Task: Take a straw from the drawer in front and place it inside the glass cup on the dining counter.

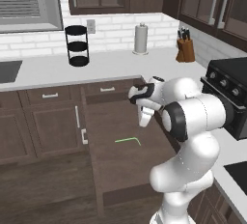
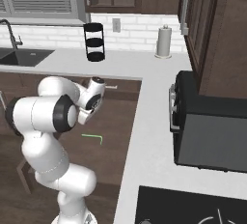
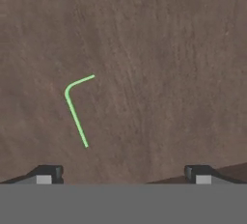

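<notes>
Green bent straw (image 3: 74, 107) lies flat in open drawer (image 1: 125, 170); I hover gripper (image 3: 123, 174) above, jaws apart, ready to descend.

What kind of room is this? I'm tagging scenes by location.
A rendered home kitchen: a sink with faucet under a window, a black stove, a knife block and paper towel roll on the white worktop.

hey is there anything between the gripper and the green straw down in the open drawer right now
Nothing visible is in the way. The straw lies alone on the bare floor of the open drawer, and the gripper hangs above it with its fingers spread wide. The straw sits left of the gap in the hand view.
</notes>
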You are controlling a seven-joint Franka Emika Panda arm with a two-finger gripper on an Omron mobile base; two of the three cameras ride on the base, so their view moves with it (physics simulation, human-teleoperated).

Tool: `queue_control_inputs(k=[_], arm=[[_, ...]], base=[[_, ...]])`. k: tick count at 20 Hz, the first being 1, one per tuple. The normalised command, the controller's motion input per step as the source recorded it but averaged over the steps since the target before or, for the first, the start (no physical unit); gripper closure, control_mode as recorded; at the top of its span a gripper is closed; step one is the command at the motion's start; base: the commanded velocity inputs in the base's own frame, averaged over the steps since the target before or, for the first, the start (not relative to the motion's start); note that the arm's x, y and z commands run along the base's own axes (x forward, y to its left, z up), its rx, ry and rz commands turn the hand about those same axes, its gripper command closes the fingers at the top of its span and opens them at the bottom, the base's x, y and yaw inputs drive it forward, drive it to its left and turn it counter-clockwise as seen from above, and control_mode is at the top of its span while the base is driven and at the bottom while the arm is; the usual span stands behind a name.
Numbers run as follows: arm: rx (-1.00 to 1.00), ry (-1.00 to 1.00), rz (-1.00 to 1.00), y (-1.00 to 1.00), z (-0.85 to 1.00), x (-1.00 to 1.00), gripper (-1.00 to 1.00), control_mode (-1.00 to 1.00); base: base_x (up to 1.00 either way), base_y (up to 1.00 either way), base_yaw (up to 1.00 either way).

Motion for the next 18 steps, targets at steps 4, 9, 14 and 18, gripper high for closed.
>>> queue_control_inputs(k=[4,9,14,18], arm=[[0.0,-0.04,0.25,0.0,-0.39,0.41,-1.0,-1.0],[-0.02,-0.16,0.22,0.01,-0.43,0.12,-1.0,-1.0],[-0.08,-0.12,0.1,0.03,-0.35,0.0,-1.0,-1.0],[-0.04,-0.1,0.01,0.12,-0.33,-0.1,-1.0,-1.0]], base=[[0.0,0.0,0.0],[0.0,0.0,0.0],[0.0,0.0,0.0],[0.0,0.0,0.0]])
